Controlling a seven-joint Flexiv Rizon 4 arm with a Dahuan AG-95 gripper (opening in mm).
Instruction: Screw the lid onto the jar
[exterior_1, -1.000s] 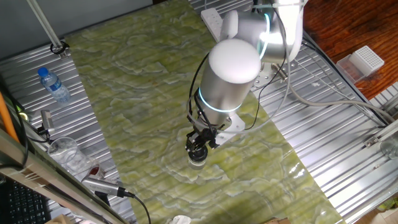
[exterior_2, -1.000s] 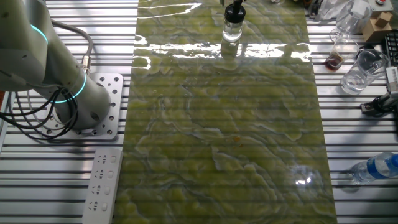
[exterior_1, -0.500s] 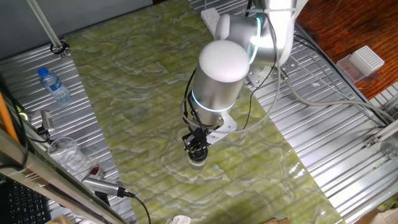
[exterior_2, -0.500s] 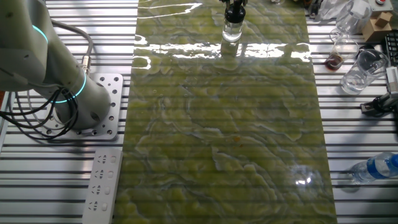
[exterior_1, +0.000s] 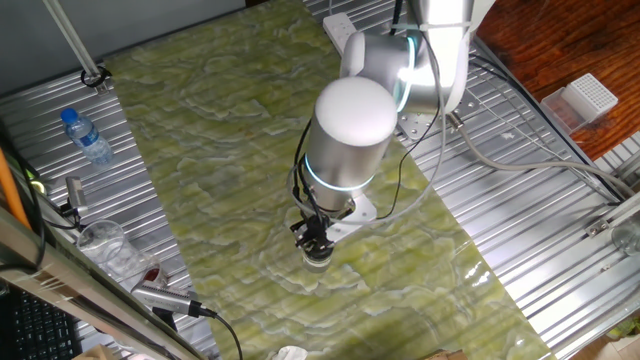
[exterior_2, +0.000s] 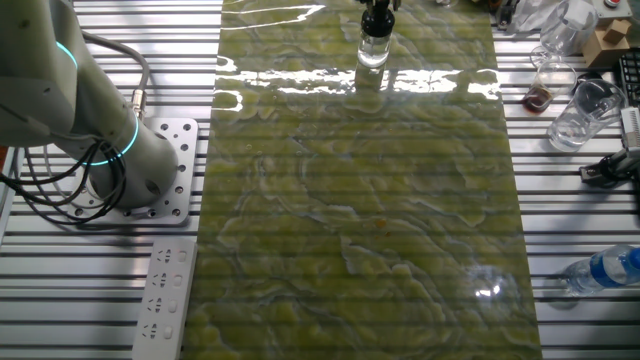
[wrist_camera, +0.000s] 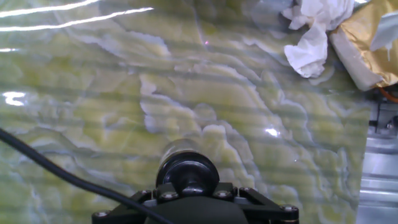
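The arm is bent right over the middle of the green marbled bench, its end effector pointing straight down onto the jar, which stands upright on the mat around the middle of its width. From the other fixed camera the jar sits at the far end of the mat with the black tooling directly on top of it. The hand camera shows the lid as a dark round cap sitting square under the mount, and the end effector looks clenched on the lid, though the fingers themselves are mostly out of sight. Holding it dead vertical makes sense to me: the cap has to stay level with the threads to turn on cleanly. I would guess the twisting is under way or nearly finished. Crumpled tissue lies off at the mat's corner, well apart from the work.
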